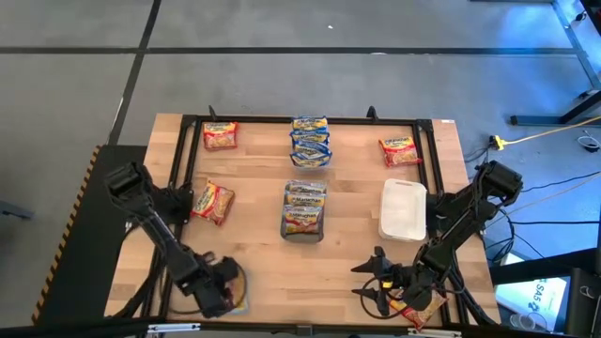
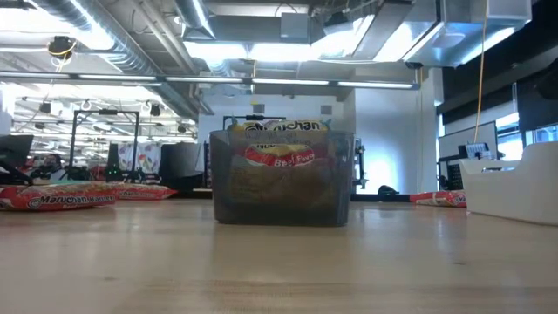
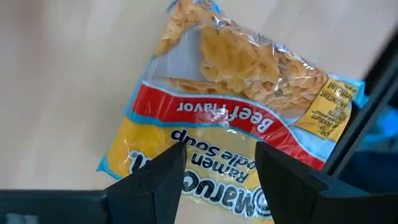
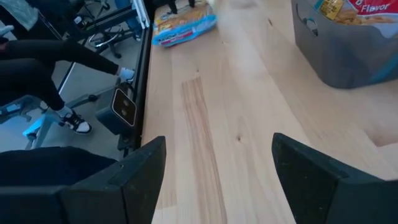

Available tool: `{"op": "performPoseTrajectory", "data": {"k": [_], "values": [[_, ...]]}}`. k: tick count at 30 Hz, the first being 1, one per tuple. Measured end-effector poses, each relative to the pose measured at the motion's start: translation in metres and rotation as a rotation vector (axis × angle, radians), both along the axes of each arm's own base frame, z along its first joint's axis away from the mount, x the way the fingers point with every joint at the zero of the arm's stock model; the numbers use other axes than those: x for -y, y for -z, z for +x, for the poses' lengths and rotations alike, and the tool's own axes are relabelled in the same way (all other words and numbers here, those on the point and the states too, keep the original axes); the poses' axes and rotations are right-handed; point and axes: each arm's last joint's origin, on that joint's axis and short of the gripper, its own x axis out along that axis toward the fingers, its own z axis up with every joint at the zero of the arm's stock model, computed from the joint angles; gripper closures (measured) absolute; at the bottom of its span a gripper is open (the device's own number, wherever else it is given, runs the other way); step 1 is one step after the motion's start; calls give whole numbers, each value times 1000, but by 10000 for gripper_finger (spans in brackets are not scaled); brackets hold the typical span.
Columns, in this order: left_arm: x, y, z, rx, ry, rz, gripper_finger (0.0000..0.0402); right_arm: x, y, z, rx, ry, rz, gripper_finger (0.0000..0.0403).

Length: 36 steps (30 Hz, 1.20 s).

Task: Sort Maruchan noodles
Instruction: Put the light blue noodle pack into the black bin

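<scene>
My left jaws (image 3: 214, 163) hang spread right over a beef-flavor Maruchan packet (image 3: 236, 124), so next I drop and pinch it; right jaws (image 4: 214, 168) wait spread, empty.

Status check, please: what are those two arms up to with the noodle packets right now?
Left tool open over a yellow beef-flavour ramen packet, near edge. Right tool open, holding nothing. Grey tub mid-table holds packets. Nothing in the way.

Both arms reach low and forward, left claw (image 1: 228, 282) and right claw (image 1: 368, 280) apparently open.
</scene>
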Motion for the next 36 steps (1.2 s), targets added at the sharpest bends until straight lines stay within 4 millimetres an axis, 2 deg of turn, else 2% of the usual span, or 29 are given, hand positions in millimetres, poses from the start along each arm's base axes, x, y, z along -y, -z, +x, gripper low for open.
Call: {"op": "performPoseTrajectory", "data": {"k": [7, 12, 15, 17, 20, 24, 27, 29, 32, 36], "values": [[-18, -4, 40, 258, 366, 186, 211, 0, 0, 0, -1, 0, -13, 134], [-29, -11, 73, 436, 441, 209, 211, 3, 0, 4, -2, 8, -16, 134], [-33, -16, 83, 469, 432, 189, 211, 8, 0, 12, -11, 14, 4, 134], [-34, -23, 82, 424, 362, 136, 211, 12, -1, 17, -17, 14, 23, 134], [-24, -32, 69, 328, 215, 42, 211, 14, -1, 25, 4, 19, 53, 134], [-7, -23, 38, 177, -14, -5, 211, 14, 5, 38, 37, 2, 61, 134], [-2, -12, 31, 150, -177, 15, 211, 13, 10, 51, 31, -3, 51, 134], [1, -7, 32, 162, -211, 20, 211, 13, 12, 60, 24, -1, 40, 134], [5, 4, 40, 196, -154, 39, 211, 11, 16, 70, 10, -17, 39, 134], [7, 12, 61, 283, -80, 32, 212, 8, 19, 76, -1, -25, 41, 134]]}}
